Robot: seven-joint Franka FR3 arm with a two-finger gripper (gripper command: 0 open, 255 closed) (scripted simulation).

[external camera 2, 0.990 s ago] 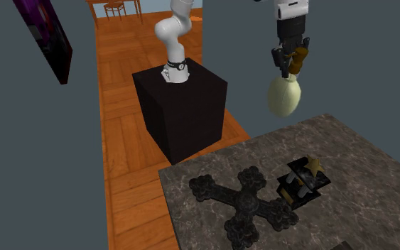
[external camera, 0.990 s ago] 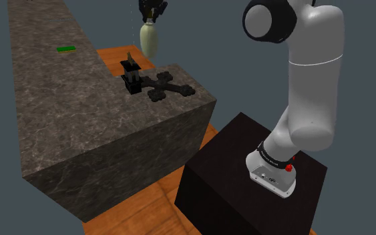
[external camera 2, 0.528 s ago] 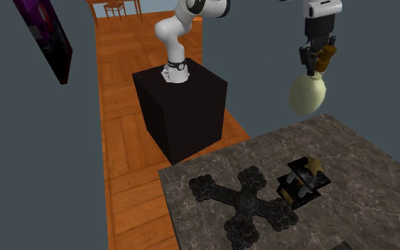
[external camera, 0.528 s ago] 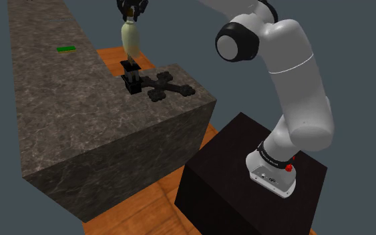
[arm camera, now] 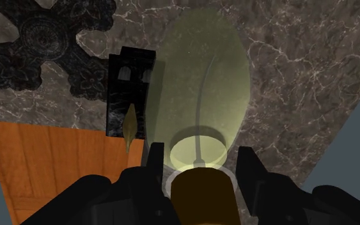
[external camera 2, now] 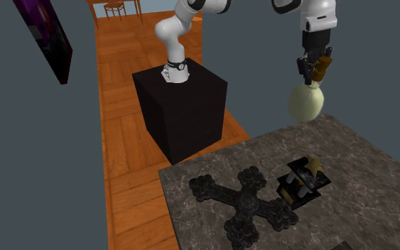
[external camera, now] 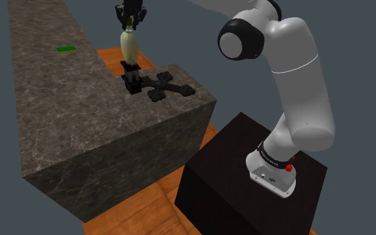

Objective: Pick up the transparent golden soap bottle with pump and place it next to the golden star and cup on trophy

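A pale yellow-green see-through soap bottle with a golden-brown pump hangs in the air by its pump top. My gripper is shut on that top. The bottle hangs above the dark marble counter, just over and beside the trophy. The trophy has a black base with a golden star and stands close to the counter's end.
A black ornate cross lies flat beside the trophy. A small green item lies farther along the counter. My black stand sits on a wooden floor beyond the counter's end.
The gripper has carried the bottle toward the shoulder view's left until it is over the trophy. In the last half second it has dropped slightly.
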